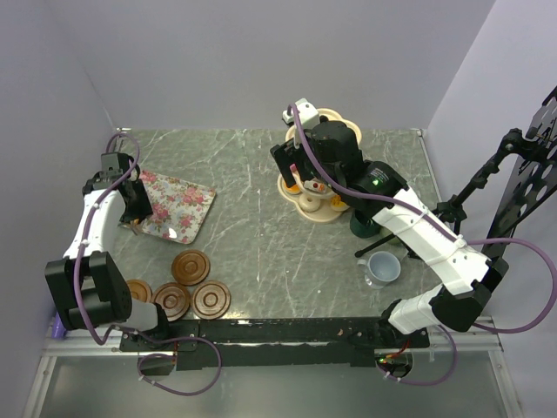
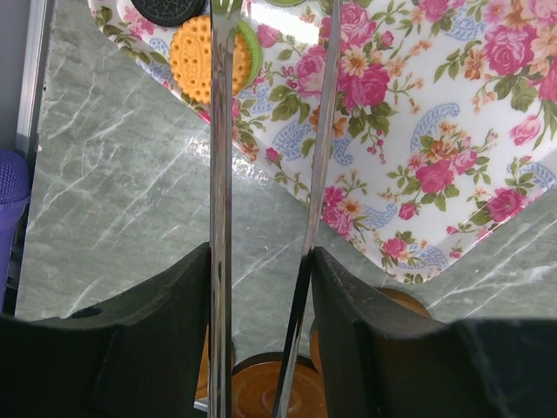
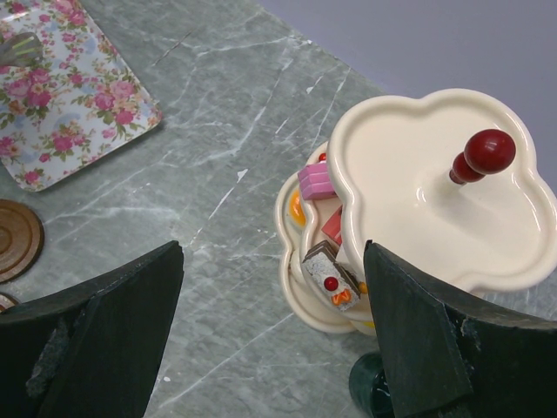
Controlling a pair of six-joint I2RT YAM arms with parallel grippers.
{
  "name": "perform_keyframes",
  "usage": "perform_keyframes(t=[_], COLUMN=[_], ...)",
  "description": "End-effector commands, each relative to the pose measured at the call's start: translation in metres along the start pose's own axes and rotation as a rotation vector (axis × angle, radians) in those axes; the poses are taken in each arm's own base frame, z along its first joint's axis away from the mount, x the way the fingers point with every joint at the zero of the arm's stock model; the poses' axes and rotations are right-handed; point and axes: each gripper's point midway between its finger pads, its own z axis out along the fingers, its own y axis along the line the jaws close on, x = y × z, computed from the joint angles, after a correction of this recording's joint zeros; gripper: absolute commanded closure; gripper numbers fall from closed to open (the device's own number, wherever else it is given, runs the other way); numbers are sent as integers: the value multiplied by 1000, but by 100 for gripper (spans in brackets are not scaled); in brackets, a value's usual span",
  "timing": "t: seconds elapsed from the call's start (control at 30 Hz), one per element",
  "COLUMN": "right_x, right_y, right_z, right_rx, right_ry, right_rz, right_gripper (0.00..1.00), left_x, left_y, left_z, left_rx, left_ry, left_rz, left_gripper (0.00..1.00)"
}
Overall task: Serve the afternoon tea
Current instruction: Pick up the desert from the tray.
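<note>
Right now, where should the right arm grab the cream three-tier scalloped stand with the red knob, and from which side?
Grip the red ball knob, coming straight down. It stands upright on a short post at the centre of the cream stand's bare top tier. From the side, wide scalloped rims and the small cakes on the lower tiers would get in the way.
</note>
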Motion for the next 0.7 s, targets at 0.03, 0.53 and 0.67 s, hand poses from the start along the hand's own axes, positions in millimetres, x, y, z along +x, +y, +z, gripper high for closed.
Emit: perform_keyframes(t=[0.03,0.53,0.67], right_x=[-18,-19,-24], right_y=[-1,-3,-9], right_z=[-10,-10,-14], right_rx=[-6,8,33], right_ry=[-65,-67,-82], right_rz=[24,22,24], right_gripper=[10,10,10], left_x=[-7,-18,-30], left_y=[0,-2,-6], left_z=[-3,-17,-37], left_rx=[3,28,67], left_ry=[-25,-75,-147], left_rz=[-19,-10,-17], left_gripper=[49,58,60])
